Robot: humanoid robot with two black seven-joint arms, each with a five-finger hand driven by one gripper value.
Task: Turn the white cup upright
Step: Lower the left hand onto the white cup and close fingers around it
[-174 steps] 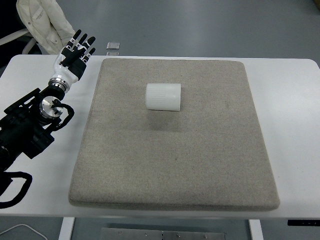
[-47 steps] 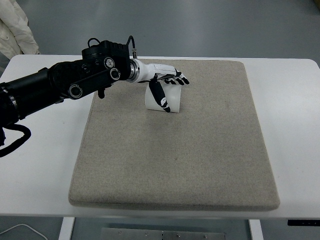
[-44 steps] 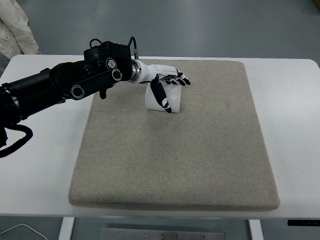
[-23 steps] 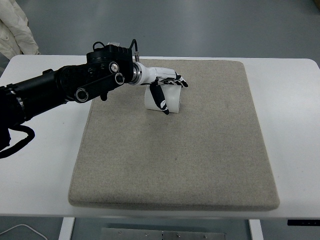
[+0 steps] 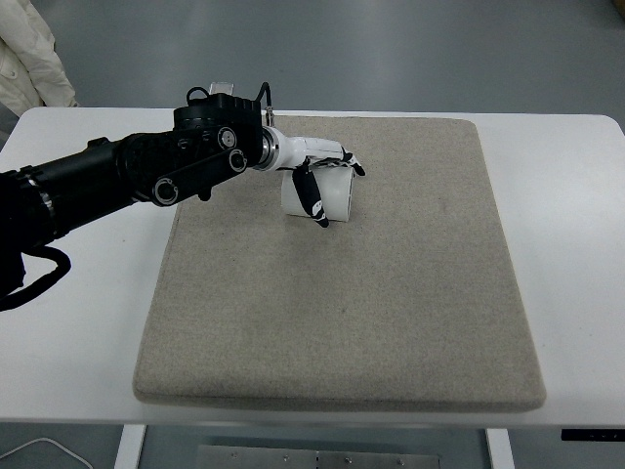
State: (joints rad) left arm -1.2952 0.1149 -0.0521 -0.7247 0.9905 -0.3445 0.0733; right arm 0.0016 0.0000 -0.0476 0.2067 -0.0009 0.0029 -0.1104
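The robot's left hand (image 5: 322, 171) wrapped its fingers (image 5: 313, 198) around the white cup (image 5: 332, 197), which lay on its side on the far part of a grey felt mat (image 5: 342, 322) covering the white table (image 5: 88, 322).

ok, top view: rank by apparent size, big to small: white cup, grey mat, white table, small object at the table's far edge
1. white table, extends past the mat on every side
2. grey mat
3. white cup, partly covered by the left hand
4. small object, mostly hidden behind the arm, so its rank is unsure
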